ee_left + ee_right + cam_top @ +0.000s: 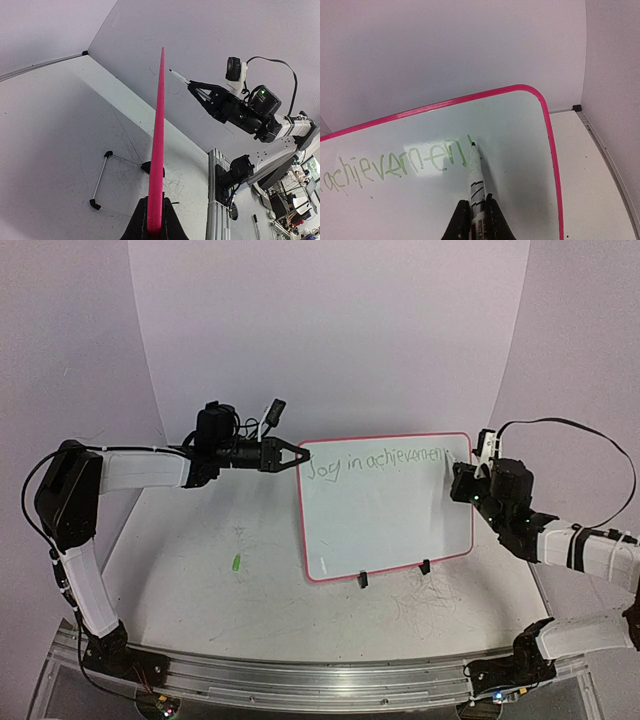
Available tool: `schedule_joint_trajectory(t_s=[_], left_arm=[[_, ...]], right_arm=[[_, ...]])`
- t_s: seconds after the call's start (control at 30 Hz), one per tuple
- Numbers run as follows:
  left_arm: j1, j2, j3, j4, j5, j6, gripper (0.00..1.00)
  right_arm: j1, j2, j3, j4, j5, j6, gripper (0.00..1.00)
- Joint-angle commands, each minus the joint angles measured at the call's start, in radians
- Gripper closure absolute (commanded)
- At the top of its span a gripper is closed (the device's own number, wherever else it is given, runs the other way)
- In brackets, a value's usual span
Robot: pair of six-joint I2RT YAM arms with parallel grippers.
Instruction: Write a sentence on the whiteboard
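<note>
The left gripper [302,454], arm outstretched, clamps the upper left edge of the glossy pink-rimmed whiteboard [385,525]; the right gripper [476,209] pinches a white marker [474,172], tip at the green handwritten sentence [378,461].

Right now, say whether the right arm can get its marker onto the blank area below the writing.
Probably yes. The right pincer holds the marker tip at the whiteboard beside the sentence; the bare surface below lies open, and the left pincer clamps only the far rim.
</note>
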Motion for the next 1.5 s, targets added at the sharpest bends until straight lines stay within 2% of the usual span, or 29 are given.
schedule_joint_trajectory(t_s=[0.0,0.5,0.73,0.83,0.97,1.1,1.2,1.47], left_arm=[[-0.025,-0.032,-0.007,-0.015,-0.006,0.053,1.0],[-0.025,-0.03,-0.005,-0.019,-0.006,0.055,1.0],[-0.025,-0.034,-0.006,-0.019,-0.007,0.058,1.0],[-0.025,-0.037,-0.008,-0.021,-0.009,0.06,1.0],[-0.025,-0.038,-0.01,-0.021,-0.012,0.062,1.0],[-0.025,-0.034,-0.005,-0.022,-0.01,0.059,1.0],[-0.025,-0.034,-0.002,-0.022,-0.013,0.057,1.0],[-0.027,-0.025,0.005,-0.024,-0.03,0.037,0.98]], right_arm=[[-0.006,0.015,0.04,0.042,-0.051,-0.027,1.0],[-0.008,0.08,0.06,0.088,-0.013,-0.025,1.0],[-0.027,0.084,0.063,0.036,0.057,0.022,1.0],[-0.029,0.021,0.047,0.033,0.1,0.016,1.0],[-0.03,-0.212,0.01,0.043,-0.001,-0.039,1.0],[-0.029,-0.344,-0.019,-0.134,-0.046,-0.025,1.0],[-0.029,-0.413,-0.06,-0.201,-0.09,-0.04,1.0],[-0.03,-0.393,-0.042,-0.215,-0.165,-0.08,1.0]])
